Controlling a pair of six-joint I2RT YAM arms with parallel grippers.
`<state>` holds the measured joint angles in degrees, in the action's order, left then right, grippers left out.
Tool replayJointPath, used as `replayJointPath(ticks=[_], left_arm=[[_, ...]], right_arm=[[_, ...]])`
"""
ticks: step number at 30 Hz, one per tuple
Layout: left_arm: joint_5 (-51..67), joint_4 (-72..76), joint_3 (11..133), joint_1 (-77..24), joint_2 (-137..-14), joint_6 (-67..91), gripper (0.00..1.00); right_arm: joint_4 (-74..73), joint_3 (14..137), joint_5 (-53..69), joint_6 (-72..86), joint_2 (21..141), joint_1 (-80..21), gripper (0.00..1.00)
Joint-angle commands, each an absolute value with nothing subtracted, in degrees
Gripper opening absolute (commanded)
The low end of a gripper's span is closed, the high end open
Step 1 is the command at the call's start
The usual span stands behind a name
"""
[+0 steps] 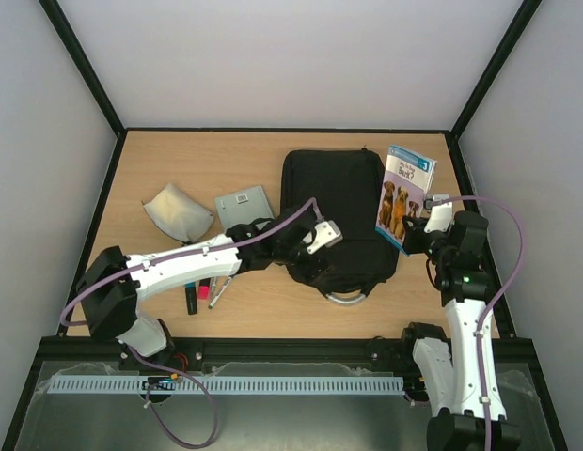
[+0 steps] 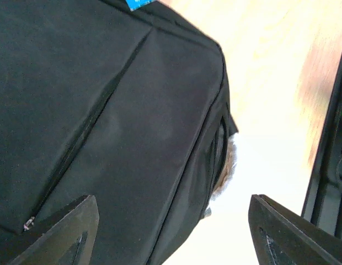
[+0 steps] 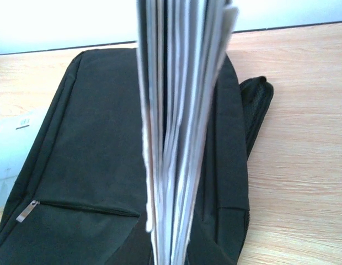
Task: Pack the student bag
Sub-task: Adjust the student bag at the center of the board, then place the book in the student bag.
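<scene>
The student bag [image 1: 340, 202], a large black backpack, lies flat mid-table with its grey handle [image 1: 346, 299] towards the arms. My left gripper [image 1: 306, 256] hovers over the bag's near left part. In the left wrist view its fingers [image 2: 66, 232] stand wide apart with nothing between them, over the black fabric [image 2: 132, 110]. My right gripper [image 1: 420, 232] is shut on a book with dogs on its cover [image 1: 404, 193], held on edge beside the bag's right side. The book's page edges [image 3: 185, 127] fill the middle of the right wrist view and hide the fingers; the bag [image 3: 77, 165] lies behind.
Left of the bag lie a grey flat case [image 1: 244, 207] and a silvery pouch [image 1: 179, 211]. A black marker [image 1: 191, 299], a pink marker [image 1: 205, 293] and a pen [image 1: 220, 289] sit under my left arm. A black frame [image 1: 273, 343] borders the near table edge.
</scene>
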<state>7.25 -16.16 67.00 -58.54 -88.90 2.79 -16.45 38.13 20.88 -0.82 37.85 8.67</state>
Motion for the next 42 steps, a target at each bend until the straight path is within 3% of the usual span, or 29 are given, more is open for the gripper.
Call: replayJointPath(ticks=[1,6,13,24,33,38,42], left_arm=[[7.38,-17.09,66.56,-59.14,-91.1,-5.32,0.77],[5.26,-16.84,67.57,-61.16,-96.37,-5.62,0.77],[0.89,-19.22,71.67,-65.77,-103.63,-8.4,0.74],[-10.19,-18.69,75.76,-68.06,-110.03,-7.96,0.65],[-11.33,-18.53,79.97,-68.2,-114.63,-8.52,0.42],[-12.52,-19.37,81.48,-68.2,-113.84,-8.06,0.22],[-14.58,-20.36,83.01,-67.92,-111.5,-8.38,0.04]], right_arm=[[-19.3,43.2,25.55,-1.63,41.85,8.88,0.01],[-19.1,44.59,27.8,-2.21,48.71,8.92,0.01],[-16.77,41.51,25.55,-2.56,43.77,8.92,0.01],[-16.96,41.49,27.09,-2.48,45.45,8.92,0.01],[-16.88,41.13,26.68,-2.38,43.47,8.89,0.01],[-18.11,43.15,25.51,-2.22,43.73,8.91,0.01],[-24.16,53.56,25.58,-3.82,46.12,8.88,0.01]])
